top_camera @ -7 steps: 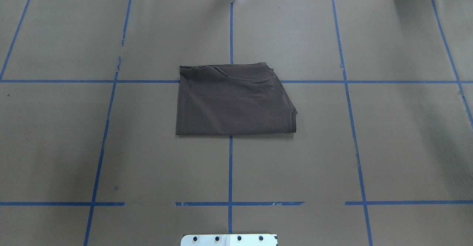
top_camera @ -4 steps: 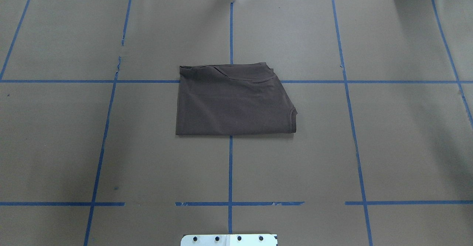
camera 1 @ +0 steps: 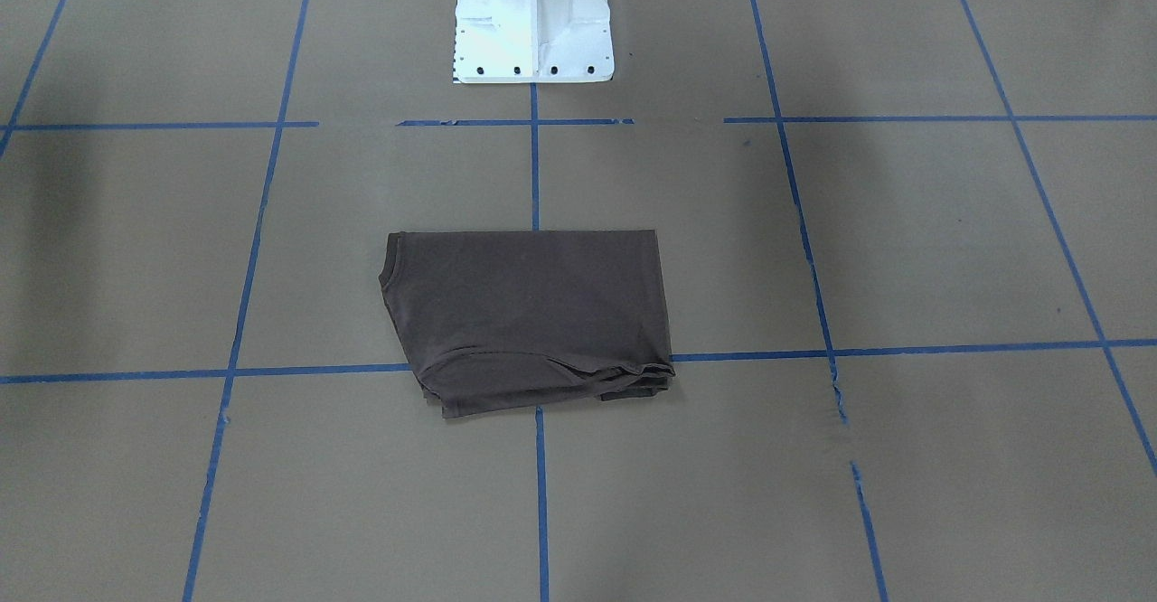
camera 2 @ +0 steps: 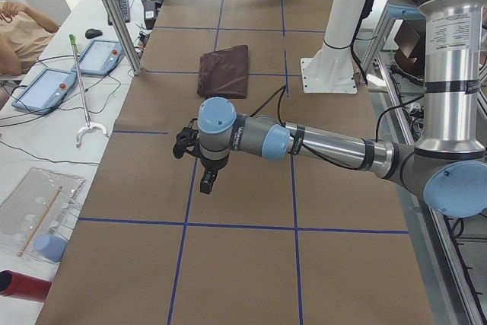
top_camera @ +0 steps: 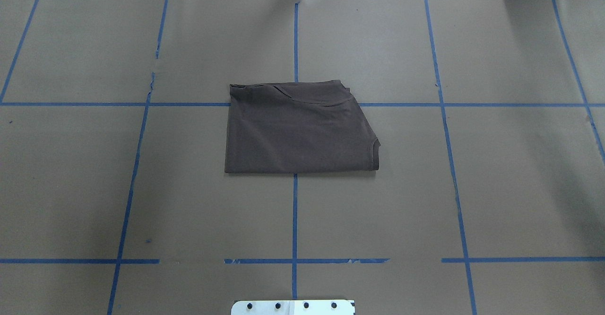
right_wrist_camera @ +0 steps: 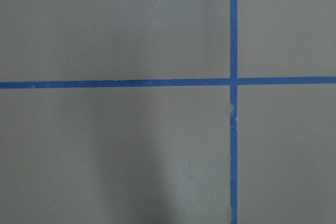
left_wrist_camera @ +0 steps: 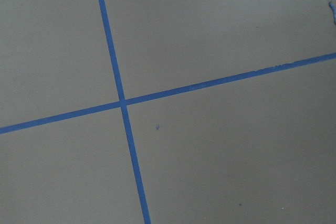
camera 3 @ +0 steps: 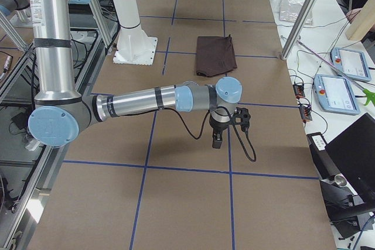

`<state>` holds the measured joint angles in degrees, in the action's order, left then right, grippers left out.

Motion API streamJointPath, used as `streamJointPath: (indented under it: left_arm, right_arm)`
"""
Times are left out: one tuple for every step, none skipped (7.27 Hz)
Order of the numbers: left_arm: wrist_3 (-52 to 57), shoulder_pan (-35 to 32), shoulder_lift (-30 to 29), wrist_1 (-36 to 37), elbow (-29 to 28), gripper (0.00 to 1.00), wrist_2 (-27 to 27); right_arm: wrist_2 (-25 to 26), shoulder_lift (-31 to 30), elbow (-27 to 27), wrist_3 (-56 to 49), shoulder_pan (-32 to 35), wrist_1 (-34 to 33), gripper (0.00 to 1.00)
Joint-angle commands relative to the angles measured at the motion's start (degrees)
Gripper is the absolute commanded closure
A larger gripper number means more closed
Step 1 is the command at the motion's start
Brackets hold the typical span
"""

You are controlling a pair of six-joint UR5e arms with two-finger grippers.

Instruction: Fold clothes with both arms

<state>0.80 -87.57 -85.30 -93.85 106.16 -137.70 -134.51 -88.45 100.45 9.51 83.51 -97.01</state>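
Brown taped table (top_camera: 142,187), folded T-shirt (top_camera: 298,130) mid-table, left claw (camera 2: 207,183), right claw (camera 3: 216,140), cannot tell their state

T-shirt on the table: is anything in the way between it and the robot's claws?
No, nothing visible. The folded T-shirt lies mid-table, and the left gripper and right gripper hang above the brown paper toward the table's ends. Only flat blue tape lines lie between.

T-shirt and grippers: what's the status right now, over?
Left gripper and right gripper hang over the table, apart from the T-shirt; open or shut unclear. T-shirt folded, lying flat. Nothing on it.
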Motion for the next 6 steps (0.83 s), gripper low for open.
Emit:
streamJointPath:
  left_arm:
    - [-0.09,0.03,-0.13,0.07,0.19,0.0,0.41]
    - [-0.09,0.03,-0.13,0.07,0.19,0.0,0.24]
    - [-0.18,0.21,-0.3,-0.02,-0.07,0.0,0.24]
    - [-0.09,0.21,-0.3,-0.02,-0.25,0.0,0.15]
    - [-0.18,0.21,-0.3,-0.02,-0.16,0.0,-0.02]
    - [-0.09,0.21,-0.3,-0.02,-0.25,0.0,0.06]
  right_arm:
    - [-0.66,-0.75,1.14,0.15,0.07,-0.11,0.0]
    - [-1.27,-1.97,2.37,0.16,-0.02,-0.11,0.0]
    - [-3.28,-2.33,2.82,0.25,-0.02,-0.11,0.0]
    - [-3.65,-1.99,3.17,0.25,-0.71,-0.28,0.0]
    - [-3.83,-1.81,3.26,0.33,-0.81,-0.46,0.0]
    - [-5.4,-1.29,4.22,0.42,-0.9,-1.07,0.0]
